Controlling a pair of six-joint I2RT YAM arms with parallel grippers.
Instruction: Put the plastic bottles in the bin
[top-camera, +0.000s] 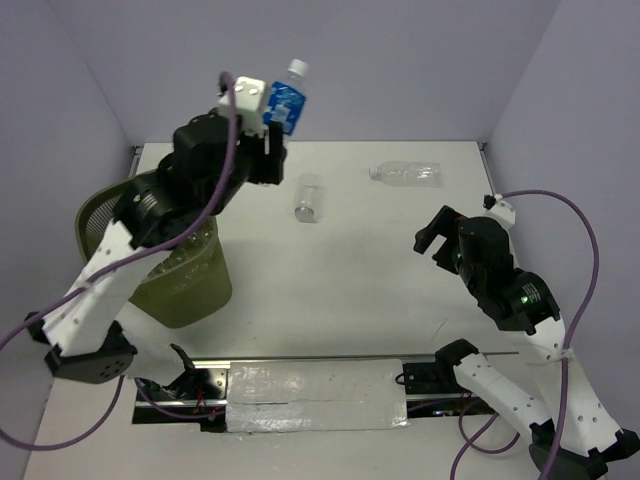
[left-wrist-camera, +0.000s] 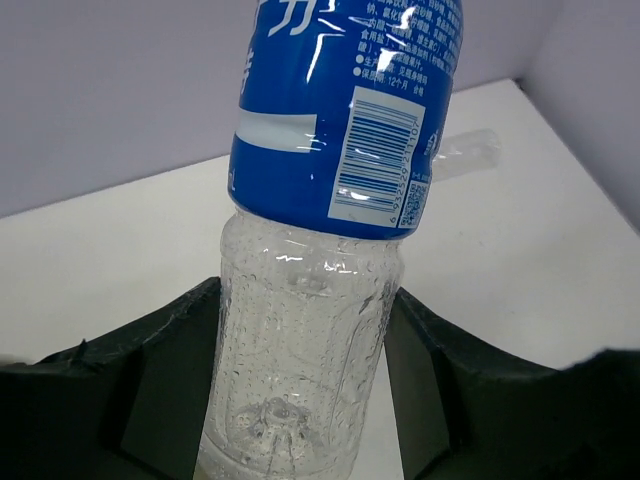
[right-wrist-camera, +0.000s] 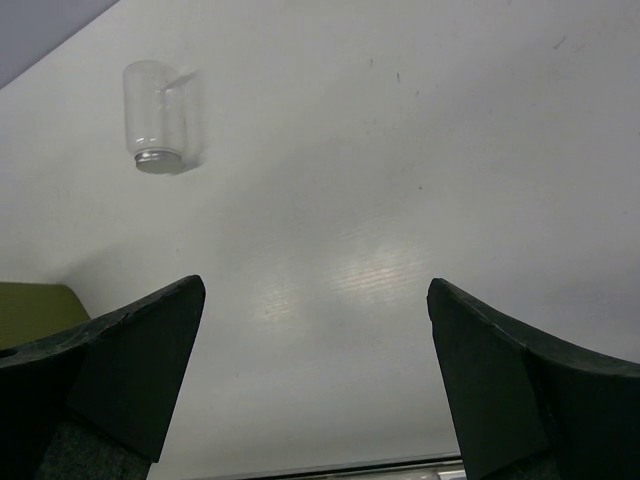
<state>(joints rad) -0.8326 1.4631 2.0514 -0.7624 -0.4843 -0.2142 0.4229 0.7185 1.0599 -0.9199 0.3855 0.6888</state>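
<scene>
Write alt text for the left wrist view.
The left gripper holds a clear plastic bottle with a blue label, barcode facing the camera, between its dark fingers. Behind it, part of another clear bottle lies on the white table, under a pale lavender wall.

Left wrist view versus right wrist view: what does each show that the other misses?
Left wrist only: the left gripper shut on the blue-labelled bottle, and a clear bottle lying behind it. Right wrist only: the open right gripper, empty, a short bottle lying down, and a sliver of the bin. Both: the white table.
</scene>
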